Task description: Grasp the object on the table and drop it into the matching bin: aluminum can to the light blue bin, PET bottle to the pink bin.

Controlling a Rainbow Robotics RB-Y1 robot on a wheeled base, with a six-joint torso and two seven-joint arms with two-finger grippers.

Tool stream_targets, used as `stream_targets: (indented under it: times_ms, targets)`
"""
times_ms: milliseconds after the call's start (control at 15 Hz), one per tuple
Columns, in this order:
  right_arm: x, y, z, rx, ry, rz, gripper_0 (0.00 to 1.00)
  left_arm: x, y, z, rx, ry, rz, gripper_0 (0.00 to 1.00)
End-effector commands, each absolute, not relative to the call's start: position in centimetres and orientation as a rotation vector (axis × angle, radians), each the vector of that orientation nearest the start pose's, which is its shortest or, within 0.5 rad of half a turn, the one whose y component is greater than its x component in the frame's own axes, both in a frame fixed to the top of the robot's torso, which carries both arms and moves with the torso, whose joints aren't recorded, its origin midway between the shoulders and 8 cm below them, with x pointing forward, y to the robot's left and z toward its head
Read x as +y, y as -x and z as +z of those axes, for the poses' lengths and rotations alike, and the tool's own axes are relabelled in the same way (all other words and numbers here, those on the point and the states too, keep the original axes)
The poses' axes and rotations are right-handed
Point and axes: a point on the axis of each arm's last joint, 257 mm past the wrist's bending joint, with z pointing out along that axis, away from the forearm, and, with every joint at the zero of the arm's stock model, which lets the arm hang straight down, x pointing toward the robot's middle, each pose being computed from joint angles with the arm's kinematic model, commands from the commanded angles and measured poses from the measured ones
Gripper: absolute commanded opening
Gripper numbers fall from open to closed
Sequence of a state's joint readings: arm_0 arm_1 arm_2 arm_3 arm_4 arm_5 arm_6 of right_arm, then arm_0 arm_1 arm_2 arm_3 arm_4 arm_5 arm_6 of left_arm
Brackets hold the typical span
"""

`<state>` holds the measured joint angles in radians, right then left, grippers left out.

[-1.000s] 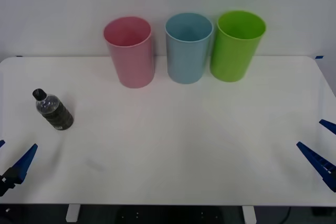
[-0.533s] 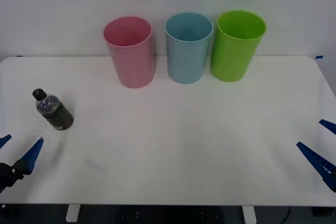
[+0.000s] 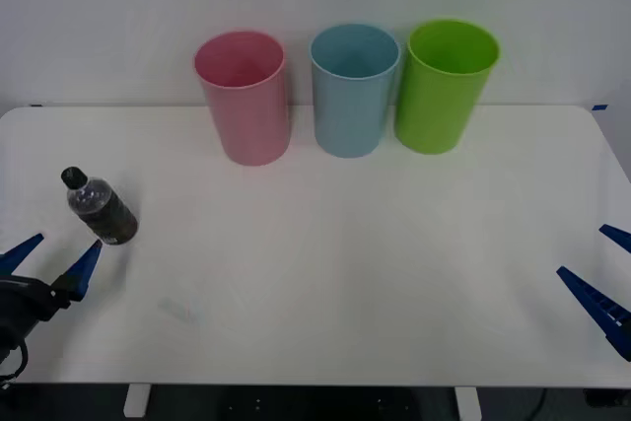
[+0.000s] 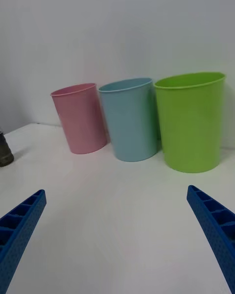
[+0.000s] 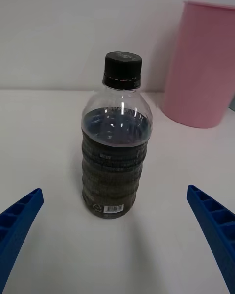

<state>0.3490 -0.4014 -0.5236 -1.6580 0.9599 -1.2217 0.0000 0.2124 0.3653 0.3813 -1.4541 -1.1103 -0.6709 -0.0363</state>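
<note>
- PET bottle (image 3: 100, 210) stands upright on the white worktop (image 3: 345, 273), just ahead of the left hand (image 3: 51, 261) and in line with the gap between its fingers, not touching either one; it sits where it sat a second ago.
- Left hand has moved forward and down from the near left corner of the worktop since the earlier frames, so both blue fingers (image 3: 85, 268) now show, spread wide with nothing between them.
- From the left wrist, the bottle (image 5: 114, 139) is centred between the two fingers (image 5: 17, 220), black cap on top, with the pink bin (image 5: 200, 63) beyond it and to one side.
- Right hand (image 3: 603, 281) hangs at the near right edge of the worktop, unchanged, fingers wide apart and holding nothing.
- Pink bin (image 3: 245, 96), light blue bin (image 3: 353, 89) and green bin (image 3: 445, 84) stand in a row far ahead of both hands, unmoved.
</note>
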Motion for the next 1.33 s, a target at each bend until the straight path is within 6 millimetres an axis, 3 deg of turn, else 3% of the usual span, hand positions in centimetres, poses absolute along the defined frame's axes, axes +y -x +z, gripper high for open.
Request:
stream_targets:
  times_ms: [67,800,1333]
  targets:
    - [-33.0,-34.2,-16.9,1.441,0.465,0.567,1.00,39.6,-45.3,-26.9,1.673,-0.101,-0.221,1.00]
    - [-33.0,-34.2,-16.9,1.441,0.465,0.567,1.00,38.6,-51.6,-27.2,1.682,-0.135,-0.203,1.00]
    - [-33.0,-34.2,-16.9,1.441,0.465,0.567,1.00,38.3,-52.8,-27.2,1.686,-0.146,-0.200,1.00]
